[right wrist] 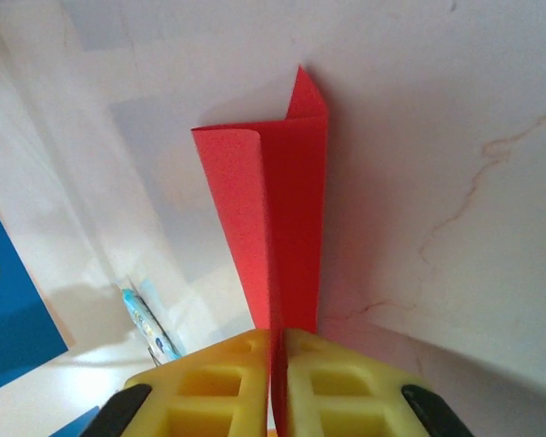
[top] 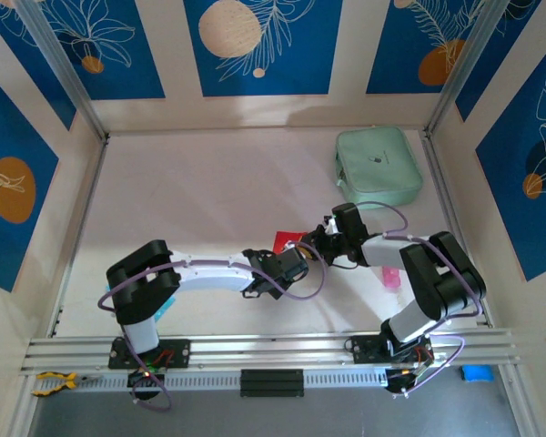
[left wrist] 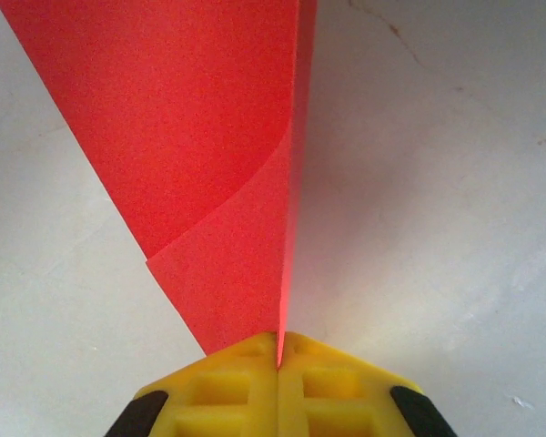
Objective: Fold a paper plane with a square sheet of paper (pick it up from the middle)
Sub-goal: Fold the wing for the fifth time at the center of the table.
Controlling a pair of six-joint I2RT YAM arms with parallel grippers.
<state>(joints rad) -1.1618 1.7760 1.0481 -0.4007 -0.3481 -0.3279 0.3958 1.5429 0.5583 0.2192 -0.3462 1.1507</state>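
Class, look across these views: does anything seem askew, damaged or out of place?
Only the red sheet: gripped by left gripper and right gripper, its loose flap curls open instead of lying flat. No tear or spill shows.

The right gripper point(right wrist: 278, 350) pinches the near end of the folded red sheet of paper point(right wrist: 287, 218), whose far edge curls leftward. A blue-and-white packet point(right wrist: 151, 330) lies left of it on the pale table point(right wrist: 455, 182).

red paper point(left wrist: 218, 164): 1 | mint pouch point(top: 379, 167): 1 | gripper: 2 (left gripper point(left wrist: 279, 350), right gripper point(right wrist: 278, 344))
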